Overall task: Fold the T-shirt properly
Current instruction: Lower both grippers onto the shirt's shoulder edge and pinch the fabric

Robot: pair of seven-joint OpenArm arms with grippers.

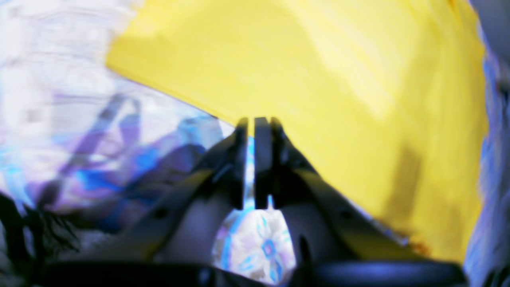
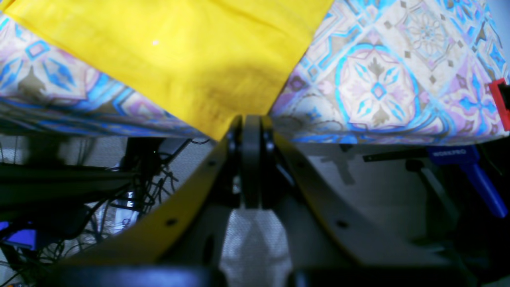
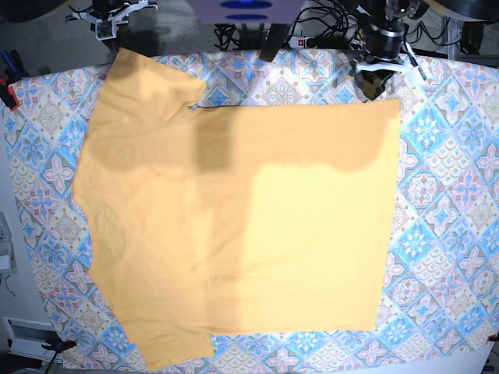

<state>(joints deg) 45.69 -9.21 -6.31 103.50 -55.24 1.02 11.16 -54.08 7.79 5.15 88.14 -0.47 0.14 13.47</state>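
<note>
The yellow-orange T-shirt lies spread flat on the patterned tablecloth. One sleeve points to the far left corner. My left gripper hovers at the shirt's far right corner. In the blurred left wrist view its fingers stand a thin slit apart, with only tablecloth showing between them. The shirt's edge lies just beyond the tips. My right gripper is shut at the table's rim. The shirt's sleeve corner reaches its tips, but no cloth is pinched. In the base view the right gripper sits off the far left edge.
A red clamp and a blue-handled clamp hold the tablecloth at the table's edge. Tangled cables hang below the table. More cables and arm mounts crowd the far side. The same red clamp sits at the left edge.
</note>
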